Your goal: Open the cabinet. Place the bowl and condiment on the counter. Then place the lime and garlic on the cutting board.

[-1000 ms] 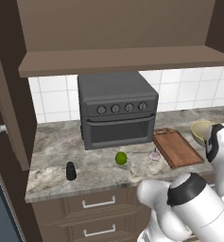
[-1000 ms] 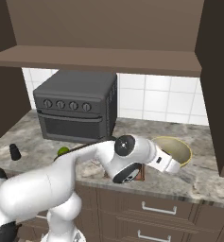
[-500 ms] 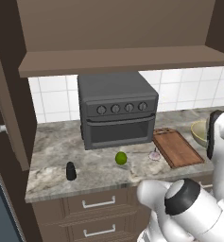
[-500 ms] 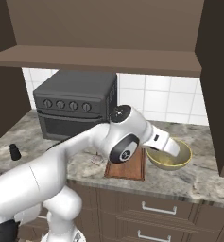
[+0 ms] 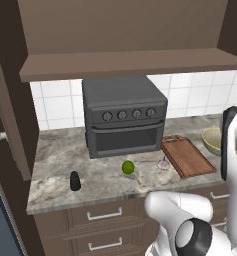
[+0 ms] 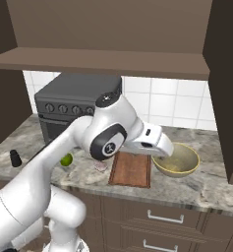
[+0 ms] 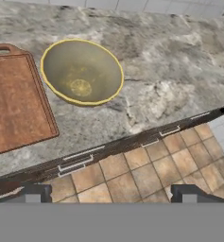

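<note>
Your hand hangs empty above the tabletop, its two fingertips spread wide apart.

Below it you see the bowl upright on the stone, just beside the cutting board, whose top is bare. From the left base camera, the lime lies in front of the toaster oven, the garlic rests just off the board's near left edge, and the condiment stands well apart near the tabletop's front left. The cabinet above stands open, its shelf bare.
</note>
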